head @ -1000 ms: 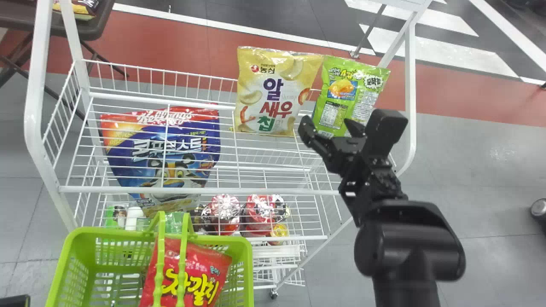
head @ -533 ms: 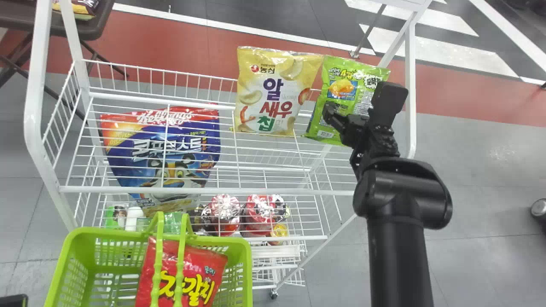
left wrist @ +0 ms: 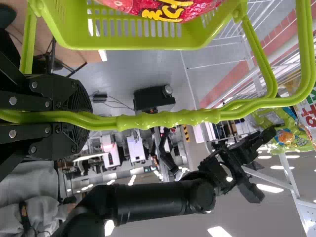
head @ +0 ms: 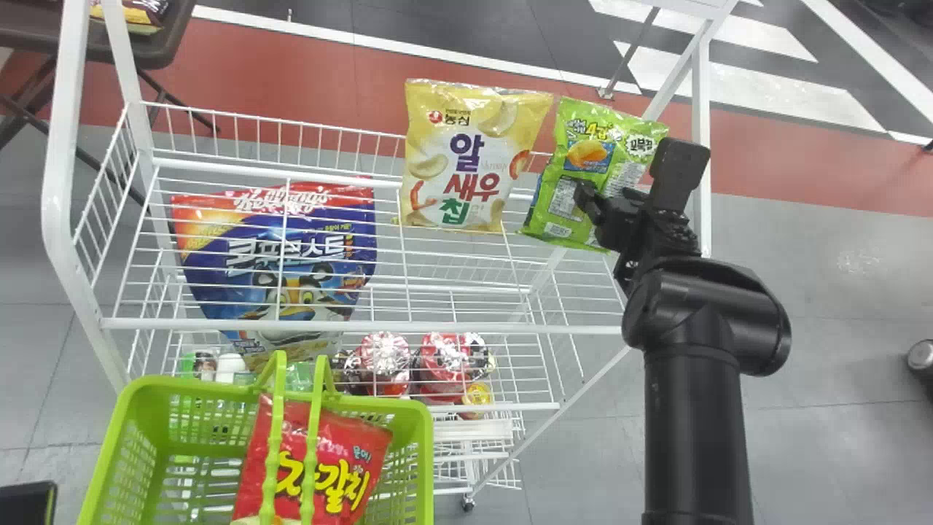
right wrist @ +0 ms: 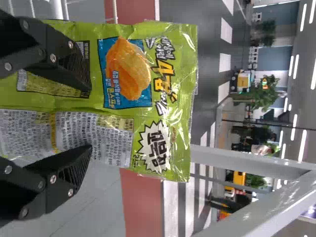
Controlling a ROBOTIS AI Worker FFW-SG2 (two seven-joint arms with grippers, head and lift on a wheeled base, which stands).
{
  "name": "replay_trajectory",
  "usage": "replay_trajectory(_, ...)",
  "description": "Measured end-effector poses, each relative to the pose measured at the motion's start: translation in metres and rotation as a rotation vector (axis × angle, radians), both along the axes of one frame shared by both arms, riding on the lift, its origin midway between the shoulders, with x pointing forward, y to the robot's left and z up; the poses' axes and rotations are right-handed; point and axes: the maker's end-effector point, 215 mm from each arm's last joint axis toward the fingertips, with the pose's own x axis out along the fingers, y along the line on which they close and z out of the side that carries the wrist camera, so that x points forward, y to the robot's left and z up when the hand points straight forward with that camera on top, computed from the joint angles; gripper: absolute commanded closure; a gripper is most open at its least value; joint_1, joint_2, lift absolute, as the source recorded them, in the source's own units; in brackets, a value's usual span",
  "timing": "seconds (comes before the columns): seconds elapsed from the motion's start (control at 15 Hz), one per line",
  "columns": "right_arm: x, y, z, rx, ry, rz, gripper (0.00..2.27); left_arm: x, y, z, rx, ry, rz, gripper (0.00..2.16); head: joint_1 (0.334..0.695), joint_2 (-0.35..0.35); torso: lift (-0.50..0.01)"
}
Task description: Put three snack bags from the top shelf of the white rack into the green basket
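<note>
Head view: green snack bag (head: 587, 154) just beyond the right tool (head: 608, 197)

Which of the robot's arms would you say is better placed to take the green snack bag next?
Right, I'd judge: the right gripper is open at the green snack bag, while the left gripper holds the basket handles.

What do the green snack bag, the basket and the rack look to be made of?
Green snack bag: thin, glossy plastic film, perhaps foil-lined; it creases and catches bright glints.
Basket: moulded plastic with a soft sheen, going by its slotted walls and even colour.
Rack: probably metal wire, painted or coated smooth white; thin, straight bars.
</note>
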Motion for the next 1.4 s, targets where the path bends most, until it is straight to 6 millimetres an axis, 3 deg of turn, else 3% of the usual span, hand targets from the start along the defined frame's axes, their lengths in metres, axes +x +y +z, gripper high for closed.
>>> replay_trajectory(0.4, -0.019, 0.001, -0.007, 0.027, -0.002, 0.016, 2.14, -0.001, 0.0, 0.001, 0.001, 0.003, -0.004, 2.15, 0.695, -0.35, 0.0)
replay_trajectory(0.87, -0.049, 0.026, 0.027, 0.069, -0.067, 0.049, 2.14, -0.002, 0.0, 0.002, -0.005, 0.001, -0.007, 2.15, 0.695, -0.35, 0.0)
replay_trajectory(1.07, -0.082, 0.045, 0.035, 0.106, -0.04, 0.069, 2.14, -0.002, 0.0, 0.002, -0.004, 0.002, -0.008, 2.15, 0.695, -0.35, 0.0)
replay_trajectory(1.4, -0.178, 0.094, 0.023, 0.243, 0.103, 0.149, 2.14, 0.0, 0.0, 0.003, -0.005, -0.003, -0.007, 2.15, 0.695, -0.35, 0.0)
